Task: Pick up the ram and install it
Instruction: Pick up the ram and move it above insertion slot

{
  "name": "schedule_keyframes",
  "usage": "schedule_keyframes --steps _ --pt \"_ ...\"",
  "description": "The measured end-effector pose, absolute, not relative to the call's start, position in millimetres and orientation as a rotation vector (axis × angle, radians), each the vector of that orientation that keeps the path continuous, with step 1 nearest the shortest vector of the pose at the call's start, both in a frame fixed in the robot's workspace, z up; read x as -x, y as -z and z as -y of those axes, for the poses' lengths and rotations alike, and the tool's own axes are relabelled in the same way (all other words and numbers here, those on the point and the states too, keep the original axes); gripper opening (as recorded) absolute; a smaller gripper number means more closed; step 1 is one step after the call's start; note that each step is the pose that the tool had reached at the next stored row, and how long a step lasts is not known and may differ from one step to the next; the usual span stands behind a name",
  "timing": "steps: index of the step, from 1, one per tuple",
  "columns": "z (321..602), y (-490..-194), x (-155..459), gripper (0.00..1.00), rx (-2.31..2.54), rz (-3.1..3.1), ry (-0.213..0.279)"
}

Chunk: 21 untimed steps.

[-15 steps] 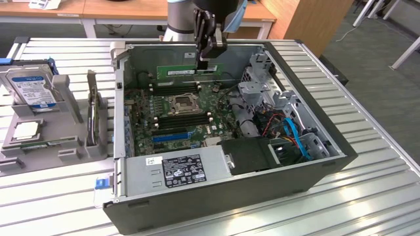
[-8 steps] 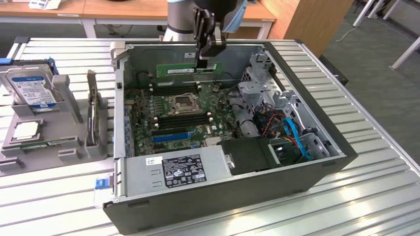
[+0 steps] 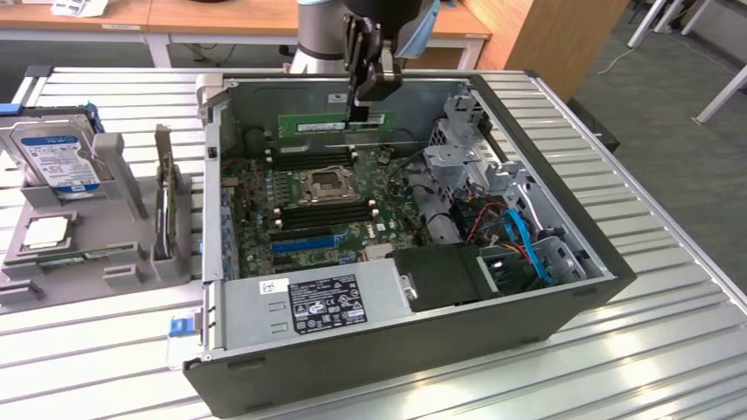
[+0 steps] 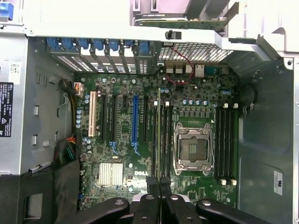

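The ram (image 3: 327, 125) is a long green stick, held level over the far side of the open computer case (image 3: 607, 262). My gripper (image 3: 366, 112) is shut on its top edge a little off the middle. In the wrist view the ram (image 4: 159, 135) shows edge-on as a thin line running out from my gripper (image 4: 159, 186). There it lies above the black memory slots (image 4: 163, 140) beside the empty processor socket (image 4: 193, 150), and four more slots (image 4: 225, 142) sit on the socket's other side. The stick hangs above the motherboard (image 3: 350, 188), apart from the slots.
On the exterior view's left, a grey fixture (image 3: 129, 262) holds a hard drive (image 3: 52, 157) and a square processor chip (image 3: 47, 232). Inside the case are the power supply (image 3: 327, 302), a metal drive cage (image 3: 467, 166) and blue cables (image 3: 527, 241). Case walls ring the board.
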<state>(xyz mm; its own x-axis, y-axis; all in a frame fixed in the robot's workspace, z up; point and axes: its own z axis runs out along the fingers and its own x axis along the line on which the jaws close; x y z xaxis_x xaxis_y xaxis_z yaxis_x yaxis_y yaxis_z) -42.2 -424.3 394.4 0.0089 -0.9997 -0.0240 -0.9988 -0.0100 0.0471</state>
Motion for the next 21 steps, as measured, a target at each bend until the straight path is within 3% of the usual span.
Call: schedule_keyframes --steps 21 --pt "424.4 -369.2 42.3 0.12 -2.221 2.2 0.083"
